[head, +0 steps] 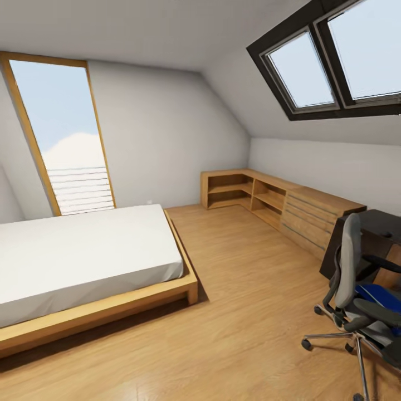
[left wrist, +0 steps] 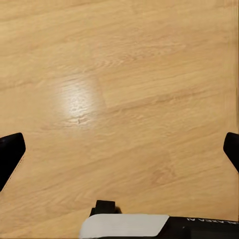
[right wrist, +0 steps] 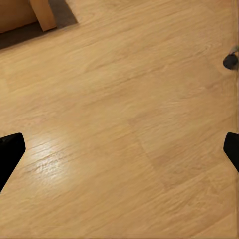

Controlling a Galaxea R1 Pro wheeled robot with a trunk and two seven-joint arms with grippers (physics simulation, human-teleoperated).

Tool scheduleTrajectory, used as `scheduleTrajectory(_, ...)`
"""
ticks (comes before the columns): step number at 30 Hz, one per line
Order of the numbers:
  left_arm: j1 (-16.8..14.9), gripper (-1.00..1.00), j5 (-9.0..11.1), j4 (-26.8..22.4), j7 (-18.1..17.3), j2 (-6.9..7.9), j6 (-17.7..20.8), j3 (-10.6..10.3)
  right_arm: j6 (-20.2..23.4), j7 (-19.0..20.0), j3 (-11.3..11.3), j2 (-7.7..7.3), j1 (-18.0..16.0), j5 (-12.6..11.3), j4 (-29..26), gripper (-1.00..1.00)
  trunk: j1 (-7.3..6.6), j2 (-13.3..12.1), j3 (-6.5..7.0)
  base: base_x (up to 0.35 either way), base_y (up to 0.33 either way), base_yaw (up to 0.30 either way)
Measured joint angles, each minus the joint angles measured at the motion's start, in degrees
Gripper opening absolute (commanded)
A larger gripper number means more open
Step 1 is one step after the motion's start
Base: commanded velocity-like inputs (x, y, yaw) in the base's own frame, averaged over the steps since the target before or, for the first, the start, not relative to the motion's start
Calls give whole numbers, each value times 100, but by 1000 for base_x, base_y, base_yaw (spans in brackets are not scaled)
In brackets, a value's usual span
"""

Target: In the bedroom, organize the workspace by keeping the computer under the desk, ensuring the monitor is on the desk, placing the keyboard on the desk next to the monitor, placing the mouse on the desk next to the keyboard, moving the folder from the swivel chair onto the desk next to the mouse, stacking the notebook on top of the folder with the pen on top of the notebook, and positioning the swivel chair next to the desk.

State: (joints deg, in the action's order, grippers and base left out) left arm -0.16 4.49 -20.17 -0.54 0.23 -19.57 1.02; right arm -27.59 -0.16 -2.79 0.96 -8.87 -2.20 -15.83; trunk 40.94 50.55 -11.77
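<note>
On the swivel chair (head: 356, 284) seat at far right lies the folder (head: 379, 298), with the desk (head: 384, 223) just behind. Left gripper (left wrist: 119, 149) and right gripper (right wrist: 119, 149) hang spread, empty, over the floor (head: 250, 312). Judgement: approach squarely, stop before the castors.

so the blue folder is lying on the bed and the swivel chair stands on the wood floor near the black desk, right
Not quite. The head view shows the folder lying on the seat of the swivel chair, not on the bed, whose white top is bare. The rest holds: the chair stands on the wood floor near the black desk.
</note>
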Motion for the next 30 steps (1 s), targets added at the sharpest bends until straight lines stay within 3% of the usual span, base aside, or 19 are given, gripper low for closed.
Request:
scheduleTrajectory(4,0,100,11,282,-3,21,-234,-15,-134,5,39,22,-5,27,57,100,-23,-42,47,0,0,-181)
scheduleTrajectory(15,0,100,5,346,-10,31,-310,-8,-114,16,84,40,-9,75,69,100,-23,-42,93,0,2,-227)
scheduleTrajectory(16,0,100,5,347,-10,35,-314,-6,-99,4,82,45,-6,378,73,100,-23,-42,94,63,184,-246)
scheduleTrajectory(18,-1,100,6,347,-10,37,-315,-10,-96,-7,67,47,-7,439,74,100,-23,-43,94,103,255,-254)
scheduleTrajectory(24,0,100,5,346,-10,35,-315,-13,-96,-8,64,49,-7,442,74,100,-25,-42,93,150,265,-264)
scheduleTrajectory(30,0,100,5,347,-10,37,-306,-7,-97,-3,69,50,-6,442,74,100,-23,-42,93,39,54,-293)
